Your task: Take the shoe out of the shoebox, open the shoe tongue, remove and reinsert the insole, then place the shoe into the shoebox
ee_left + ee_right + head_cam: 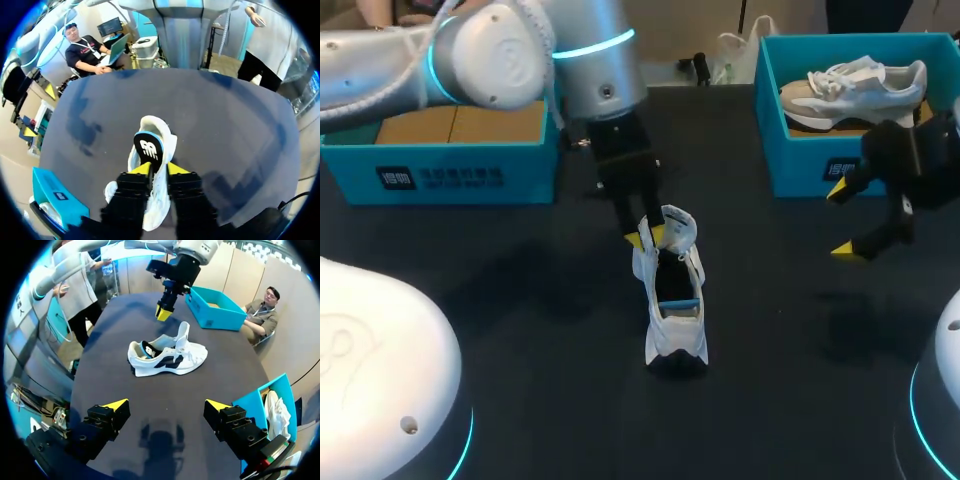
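Left end effector (159,169) covers front of shoe (150,125) — contact unclear

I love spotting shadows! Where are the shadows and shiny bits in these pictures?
Head view: a dark shadow sits under the shoe on the table, and the left arm gleams silver. Right wrist view: a shadow lies on the table under the open right gripper. Left wrist view: light and dark patches mottle the table.
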`<action>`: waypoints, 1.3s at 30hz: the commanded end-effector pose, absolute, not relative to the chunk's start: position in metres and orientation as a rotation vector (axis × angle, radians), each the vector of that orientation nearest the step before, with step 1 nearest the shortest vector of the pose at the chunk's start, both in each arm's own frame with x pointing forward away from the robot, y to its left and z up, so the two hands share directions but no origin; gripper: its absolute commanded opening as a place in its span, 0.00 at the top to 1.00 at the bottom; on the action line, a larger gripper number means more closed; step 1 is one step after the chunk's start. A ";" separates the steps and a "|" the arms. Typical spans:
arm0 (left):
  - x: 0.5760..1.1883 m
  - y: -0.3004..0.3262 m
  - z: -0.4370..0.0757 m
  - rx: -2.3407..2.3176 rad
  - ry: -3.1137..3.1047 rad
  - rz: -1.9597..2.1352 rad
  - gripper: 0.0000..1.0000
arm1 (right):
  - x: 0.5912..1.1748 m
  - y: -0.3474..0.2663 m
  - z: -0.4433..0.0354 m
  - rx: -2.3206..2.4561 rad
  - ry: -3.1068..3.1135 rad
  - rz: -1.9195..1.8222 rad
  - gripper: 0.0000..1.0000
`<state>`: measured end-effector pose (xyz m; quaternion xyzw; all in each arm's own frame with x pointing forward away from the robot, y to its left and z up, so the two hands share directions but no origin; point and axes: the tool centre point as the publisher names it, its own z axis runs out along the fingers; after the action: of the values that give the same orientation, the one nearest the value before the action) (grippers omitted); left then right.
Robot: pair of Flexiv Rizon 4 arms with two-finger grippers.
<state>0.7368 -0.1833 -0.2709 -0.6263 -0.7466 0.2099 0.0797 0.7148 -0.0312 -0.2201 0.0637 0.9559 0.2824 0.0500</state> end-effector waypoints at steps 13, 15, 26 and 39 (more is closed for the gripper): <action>0.719 -0.212 -0.318 -1.973 -2.076 0.345 1.00 | 0.714 -0.031 -0.220 0.197 2.910 0.855 0.00; 0.719 -0.214 -0.323 -1.959 -2.085 0.341 1.00 | 0.714 -0.031 -0.220 0.197 2.910 0.855 0.00; 0.722 -0.222 -0.355 -1.930 -2.111 0.329 1.00 | 0.714 -0.031 -0.220 0.197 2.910 0.855 0.00; 0.709 -0.219 -0.385 -1.884 -2.101 0.338 1.00 | 0.714 -0.031 -0.220 0.197 2.910 0.855 0.00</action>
<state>0.7097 -0.2153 -0.3748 -0.6561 -0.7307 0.1174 0.1478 0.7145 -0.0311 -0.2200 0.0643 0.9560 0.2817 0.0502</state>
